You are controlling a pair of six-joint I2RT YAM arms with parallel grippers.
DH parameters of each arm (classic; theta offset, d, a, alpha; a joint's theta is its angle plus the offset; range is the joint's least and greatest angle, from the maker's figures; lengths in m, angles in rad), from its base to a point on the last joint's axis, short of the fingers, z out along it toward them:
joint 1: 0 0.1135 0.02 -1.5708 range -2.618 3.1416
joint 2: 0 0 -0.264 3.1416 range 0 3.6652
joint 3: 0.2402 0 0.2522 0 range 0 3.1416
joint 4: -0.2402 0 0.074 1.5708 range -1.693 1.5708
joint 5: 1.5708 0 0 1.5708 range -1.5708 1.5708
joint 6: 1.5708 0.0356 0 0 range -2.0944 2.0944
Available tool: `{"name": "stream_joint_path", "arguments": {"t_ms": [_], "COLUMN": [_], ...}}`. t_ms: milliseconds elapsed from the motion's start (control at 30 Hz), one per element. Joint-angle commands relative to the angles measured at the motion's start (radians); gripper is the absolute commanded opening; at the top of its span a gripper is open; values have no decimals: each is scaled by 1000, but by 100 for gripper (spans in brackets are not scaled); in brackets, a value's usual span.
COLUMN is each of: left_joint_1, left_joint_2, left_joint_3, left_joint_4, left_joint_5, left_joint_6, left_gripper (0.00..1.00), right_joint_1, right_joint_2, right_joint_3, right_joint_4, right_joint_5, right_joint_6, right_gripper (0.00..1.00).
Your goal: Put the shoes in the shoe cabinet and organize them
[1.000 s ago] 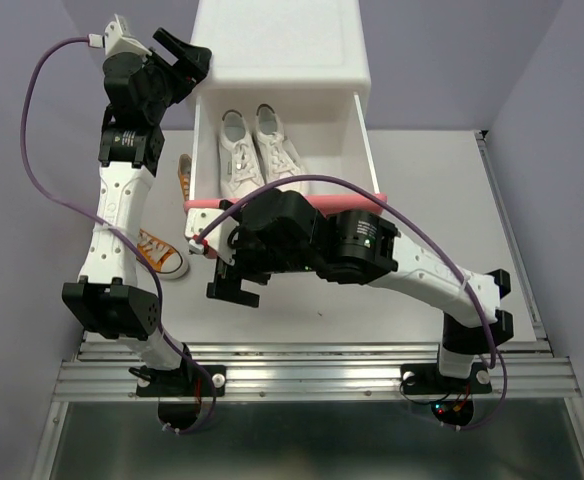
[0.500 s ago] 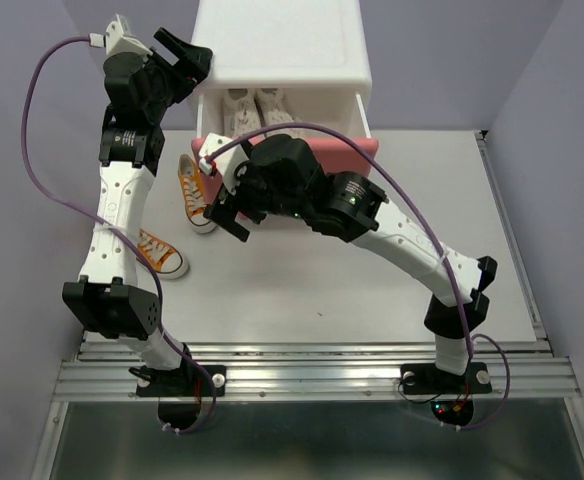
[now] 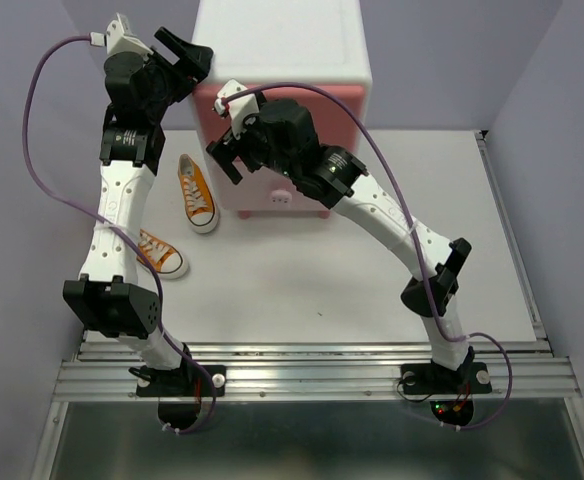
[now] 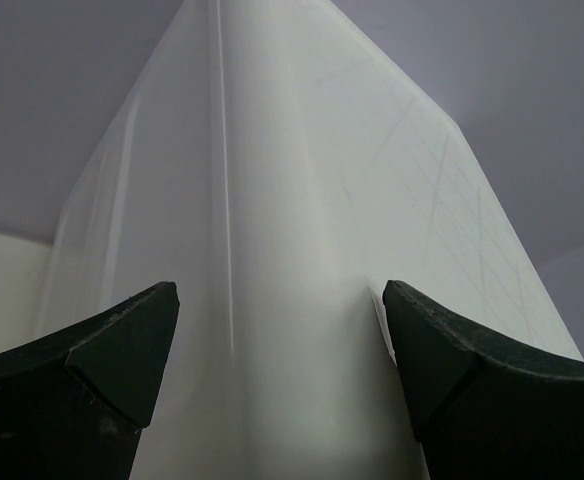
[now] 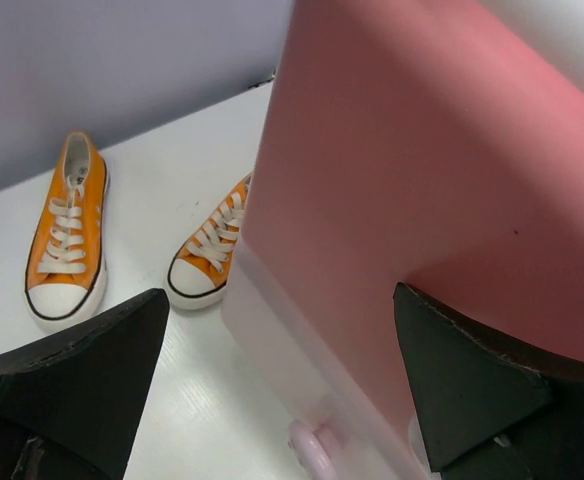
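The shoe cabinet (image 3: 282, 45) stands at the table's back, white with a pink front (image 3: 317, 110), and both drawers are shut. The white shoes are hidden. One orange shoe (image 3: 198, 192) lies left of the cabinet, the other (image 3: 160, 253) nearer. Both show in the right wrist view, one (image 5: 67, 240) left of the other (image 5: 212, 250). My right gripper (image 3: 230, 140) is open and empty at the front's left edge; in its wrist view (image 5: 280, 300) it straddles the pink front (image 5: 422, 170). My left gripper (image 3: 185, 60) is open, astride the cabinet's top left corner (image 4: 292, 200).
A pink cabinet foot (image 5: 317, 445) shows under the front corner. A lower drawer knob (image 3: 280, 198) faces the arms. Purple walls close in the table at the back and sides. The table's right edge (image 3: 517, 250) runs beside the right arm.
The open drawer holding the white shoes has slid shut as my right gripper moved back with it. The left arm has not moved.
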Motion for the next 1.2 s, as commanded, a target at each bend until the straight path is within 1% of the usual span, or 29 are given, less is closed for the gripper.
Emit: {"name": "stream_joint_path", "arguments": {"t_ms": [0, 100, 200, 333, 433, 533, 633, 667, 800, 867, 1000, 1167], "left_joint_1": [29, 29, 29, 29, 31, 29, 29, 31, 29, 29, 29, 29], "left_joint_2": [108, 109, 109, 109, 114, 125, 143, 148, 160, 154, 143, 154], "left_joint_3": [-90, -89, -87, -85, -81, -49, 6, 37, 77, 70, 60, 106], "left_joint_4": [-372, -369, -369, -366, -370, -387, -413, -423, -459, -464, -470, -496], "left_joint_5": [-39, -36, -33, -22, -16, -4, 28, 36, 66, 71, 68, 67], "left_joint_6": [157, 154, 152, 151, 146, 146, 162, 166, 174, 174, 177, 174], "left_gripper": [93, 93, 93, 93, 91, 89, 87, 86, 86, 86, 86, 87], "right_joint_1": [-113, -136, -136, -136, -136, -136, -136, -136, -136, -136, -136, -136], "right_joint_2": [35, 61, 58, 0, -26, -20, 3, 9, 32, 32, 14, 5], "right_joint_3": [20, 34, 20, -55, -92, -52, 0, 12, 43, 45, 38, 51], "right_joint_4": [121, 174, 207, 289, 367, 378, 380, 381, 386, 388, 404, 394], "right_joint_5": [94, 79, 51, -59, -95, -92, -52, -12, 85, 92, 51, 49], "right_joint_6": [10, 21, -5, 11, 28, 27, 18, 19, 4, -7, -1, 8], "right_gripper": [100, 100, 100, 100, 100, 100, 100, 100, 100, 100, 100, 100]}}
